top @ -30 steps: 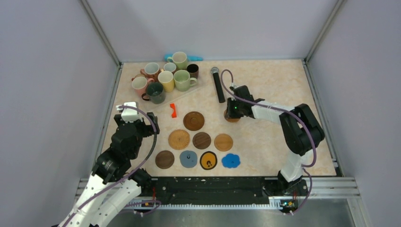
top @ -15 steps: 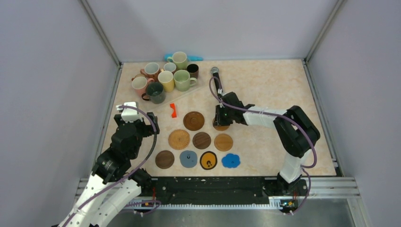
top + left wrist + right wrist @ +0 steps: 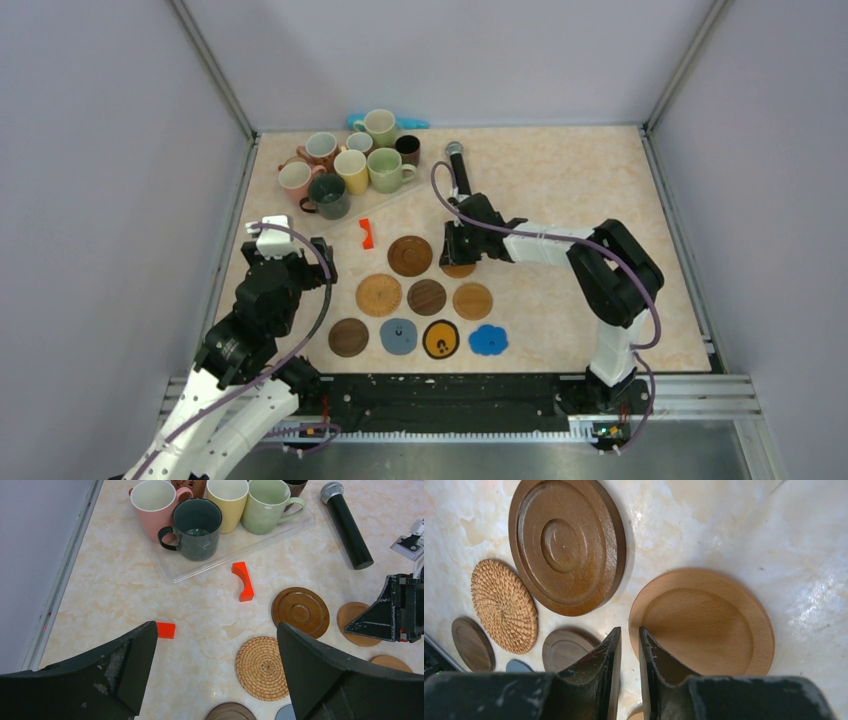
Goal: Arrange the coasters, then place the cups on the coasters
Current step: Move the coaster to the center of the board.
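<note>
Several coasters lie in rows mid-table: a large dark brown one (image 3: 410, 255), a woven one (image 3: 379, 295), a walnut one (image 3: 427, 297), a tan one (image 3: 473, 301), then dark brown (image 3: 349, 337), grey-blue (image 3: 398, 335), black-and-yellow (image 3: 441, 339) and blue scalloped (image 3: 488, 340). My right gripper (image 3: 458, 255) (image 3: 629, 632) is shut on the rim of a light wooden coaster (image 3: 704, 625), flat on the table right of the large dark brown coaster (image 3: 566, 545). The cups (image 3: 350, 168) stand clustered on a clear tray (image 3: 280, 532) at the back left. Wide open and holding nothing, my left gripper (image 3: 215, 630) hovers left of the coasters.
A black microphone (image 3: 462, 185) lies behind the right gripper. A curved red-orange piece (image 3: 367, 233) sits between the tray and the coasters, and a small red block (image 3: 165, 630) lies near the left fingertip. A blue object (image 3: 415, 123) lies behind the cups. Walls enclose the table.
My right gripper has moved left and slightly nearer, bringing the light wooden coaster from beside the microphone to next to the large dark brown coaster. The left arm has not moved.
</note>
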Robot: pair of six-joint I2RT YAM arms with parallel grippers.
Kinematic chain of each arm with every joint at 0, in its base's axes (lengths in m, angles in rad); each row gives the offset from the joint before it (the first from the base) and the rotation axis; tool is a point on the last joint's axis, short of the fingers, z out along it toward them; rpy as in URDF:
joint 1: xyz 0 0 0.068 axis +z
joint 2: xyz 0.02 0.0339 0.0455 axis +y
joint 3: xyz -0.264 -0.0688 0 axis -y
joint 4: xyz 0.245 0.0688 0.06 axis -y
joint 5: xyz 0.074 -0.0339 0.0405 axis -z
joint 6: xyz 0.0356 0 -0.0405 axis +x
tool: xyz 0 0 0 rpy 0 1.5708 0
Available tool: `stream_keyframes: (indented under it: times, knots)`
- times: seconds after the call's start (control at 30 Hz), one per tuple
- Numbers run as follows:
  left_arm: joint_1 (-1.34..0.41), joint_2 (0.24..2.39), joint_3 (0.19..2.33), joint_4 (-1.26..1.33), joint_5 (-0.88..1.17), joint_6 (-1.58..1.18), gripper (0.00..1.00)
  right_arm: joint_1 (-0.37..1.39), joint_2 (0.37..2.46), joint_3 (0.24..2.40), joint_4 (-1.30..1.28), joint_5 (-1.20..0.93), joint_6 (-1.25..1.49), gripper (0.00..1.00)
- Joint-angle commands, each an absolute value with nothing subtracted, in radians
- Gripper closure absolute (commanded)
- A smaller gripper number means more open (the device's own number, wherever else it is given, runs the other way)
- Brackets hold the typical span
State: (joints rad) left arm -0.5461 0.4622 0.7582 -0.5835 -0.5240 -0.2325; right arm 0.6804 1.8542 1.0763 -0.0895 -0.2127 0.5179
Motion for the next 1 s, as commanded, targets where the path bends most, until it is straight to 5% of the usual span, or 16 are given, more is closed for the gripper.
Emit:
stream_keyframes:
  times: [0.0,0.57,0.8,0.97]
  knots:
    - [-0.549,0.466,0.756,-0.547,-0.530,-0.219,0.06,0.705,1.914,1.100,-0.130,-0.201,0.512,0.80]
    - [-0.549,0.467,0.755,-0.546,-0.530,-0.219,0.06,0.705,1.810,1.172,-0.210,-0.183,0.479,0.73]
    - [-0.548,0.468,0.753,-0.542,-0.522,-0.220,0.06,0.703,1.757,1.203,-0.273,-0.036,0.424,0.61]
    - [-0.549,0.468,0.755,-0.545,-0.524,-0.221,0.06,0.694,1.707,1.205,-0.283,0.066,0.403,0.43]
